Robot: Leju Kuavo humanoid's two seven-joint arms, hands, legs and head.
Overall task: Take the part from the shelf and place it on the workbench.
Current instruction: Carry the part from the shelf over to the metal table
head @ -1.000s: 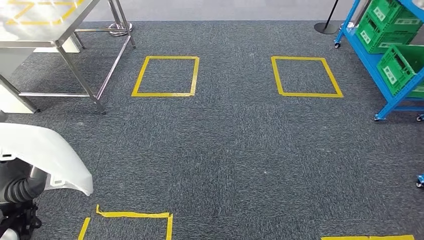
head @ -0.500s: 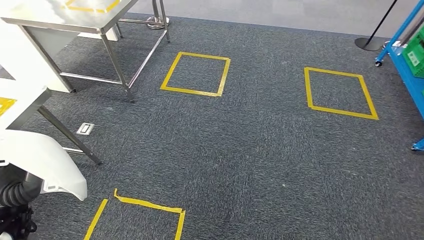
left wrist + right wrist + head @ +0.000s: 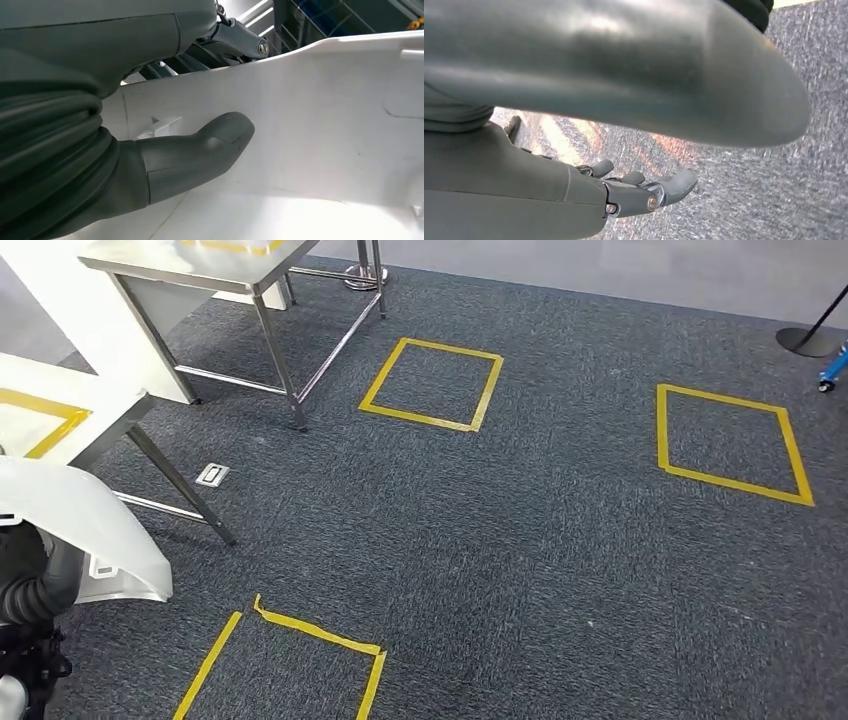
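Carrying is the step in hand, as far as one can judge: the white moulded part (image 3: 85,530) sits at the left side of the head view, low beside the robot's body, and not yet on any workbench. The left hand (image 3: 165,150) grips it; in the left wrist view the thick grey thumb (image 3: 200,150) lies flat against the inner face of the white panel, and the darker fingers (image 3: 200,52) reach over its upper edge, so the edge is pinched between them. The part looks like a thin, curved plastic shell, probably light and fairly stiff, but smooth and a little glossy, so it may slip or swing when held by one edge. A safer hold would probably be near the small ribs and the tab on the inner face. Behind the part stands a steel workbench (image 3: 100,405) with yellow tape on its top, and further back a second steel table (image 3: 200,265). More to the right, the grey carpet (image 3: 520,540) carries yellow tape squares (image 3: 432,385), one in the middle and one near the right side. The right hand (image 3: 644,192) hangs over the carpet in the right wrist view, holding nothing, its fingers slightly bent but apart.
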